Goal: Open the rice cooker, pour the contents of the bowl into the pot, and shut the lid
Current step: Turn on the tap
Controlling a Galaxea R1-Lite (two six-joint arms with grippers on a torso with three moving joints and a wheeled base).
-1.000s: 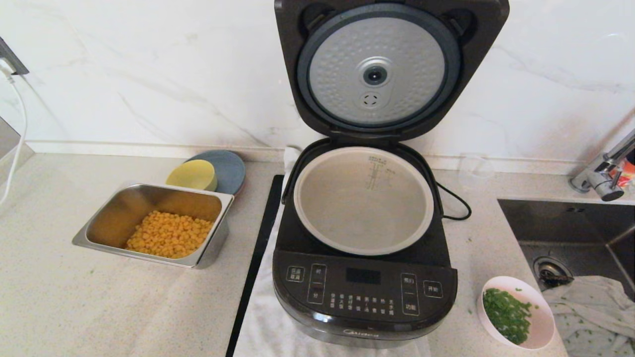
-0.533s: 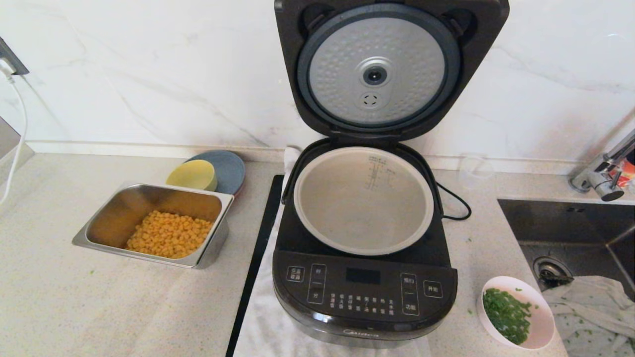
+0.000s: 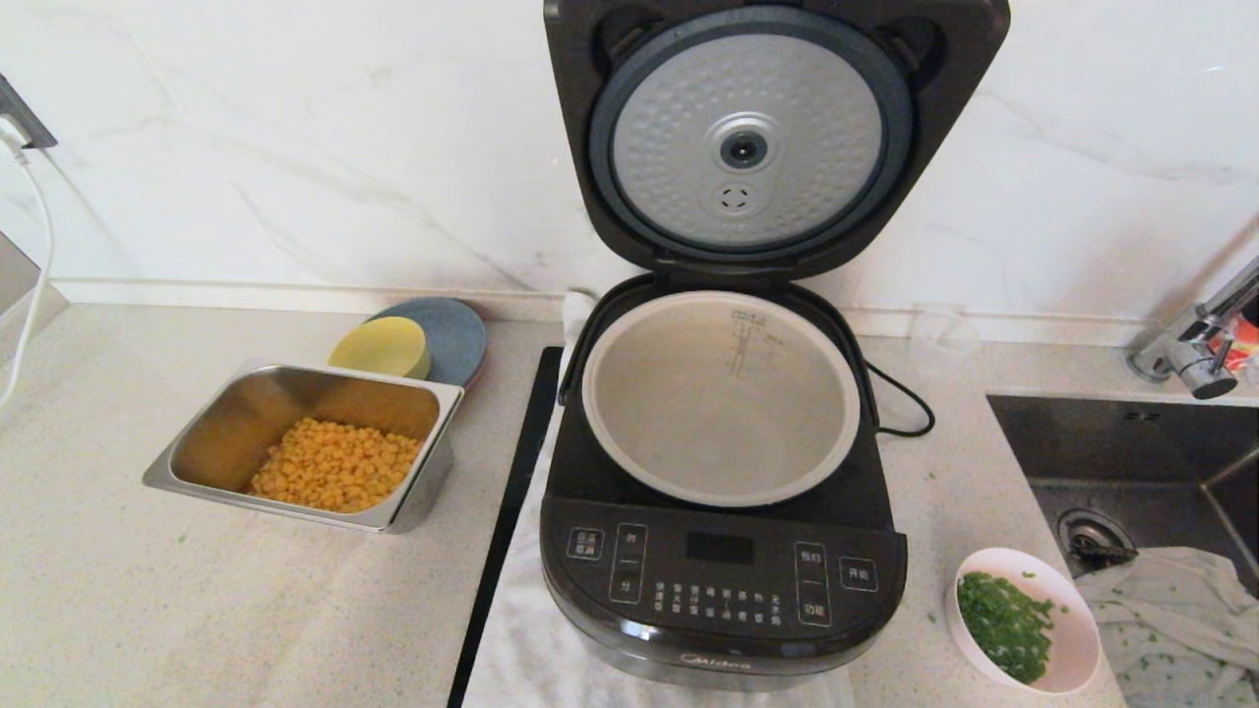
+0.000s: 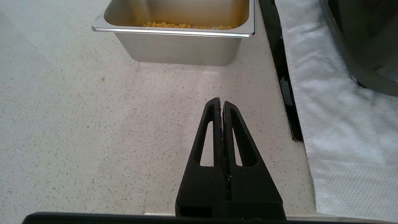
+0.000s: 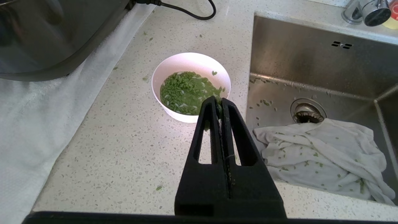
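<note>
Sitting on the surface (image 3: 197, 610) at the rice cooker's (image 3: 723, 580) four o'clock, the bowl (image 5: 191, 87) looks light, smooth and slippery, its chopped greens (image 5: 186, 92) loose; pinch the near rim. Both the right pincer (image 5: 220, 102), near that rim, and the parked left pincer (image 4: 219, 105) are pressed together, empty; the lid (image 3: 752, 138) stands open over the bare pot (image 3: 718, 398)

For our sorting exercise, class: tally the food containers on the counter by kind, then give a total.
Bowls: 2, pink bowl of chopped greens, yellow bowl
Steel trays: 1, tray of corn
Plates: 1, grey-blue plate
Cooker pots: 1, pot, nothing in it
Total: 5
</note>
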